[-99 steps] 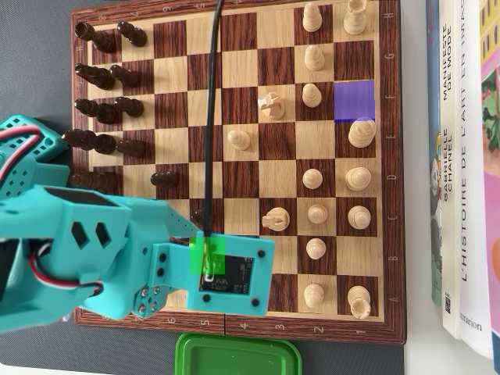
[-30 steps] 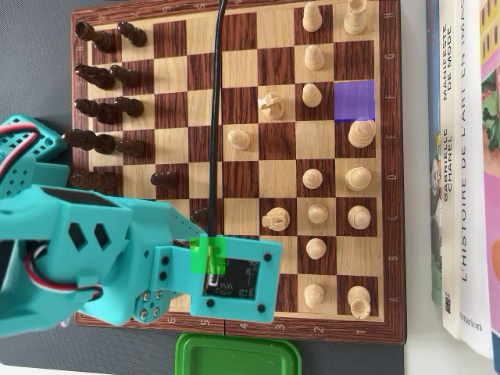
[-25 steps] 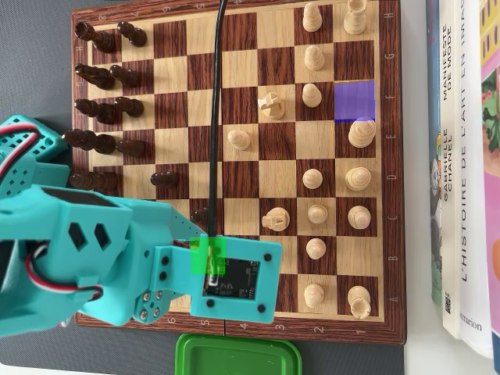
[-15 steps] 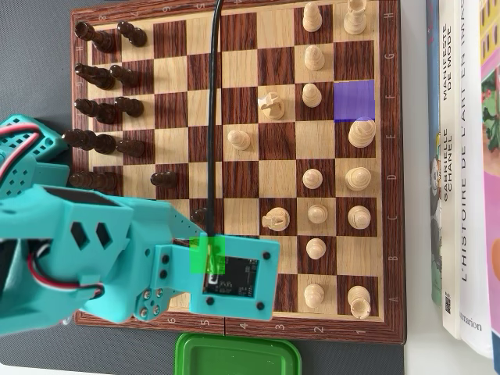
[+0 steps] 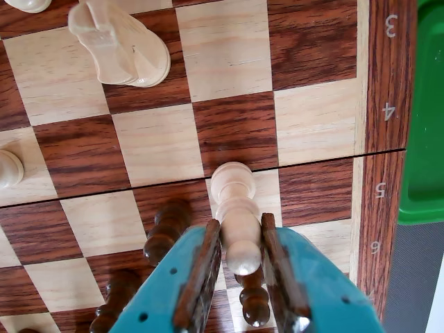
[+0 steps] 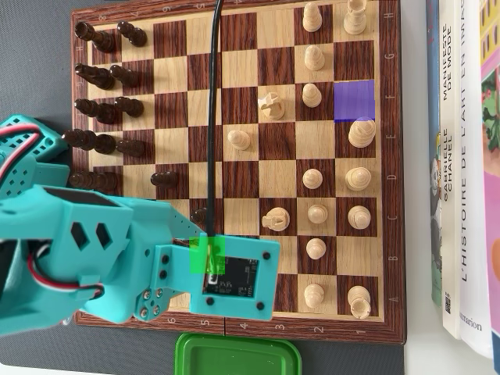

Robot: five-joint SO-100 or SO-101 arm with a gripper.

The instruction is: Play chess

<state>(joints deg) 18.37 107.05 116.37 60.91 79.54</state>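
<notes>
— In the wrist view, what do we hold?
— Our gripper (image 5: pixel 237 244) is clamped on a pale piece (image 5: pixel 236 211), its fingers (image 5: pixel 201 274) on both sides. Dark pieces (image 5: pixel 166 229) stand just beside — we think a tilt while lifting could knock them.
— And the overhead view?
— The arm (image 6: pixel 94 258) hides the piece, near the lower edge of the board (image 6: pixel 234 156). The board lies on a dark mat; a green lid (image 6: pixel 238 355) and books (image 6: pixel 465 156) are beside it.
</notes>
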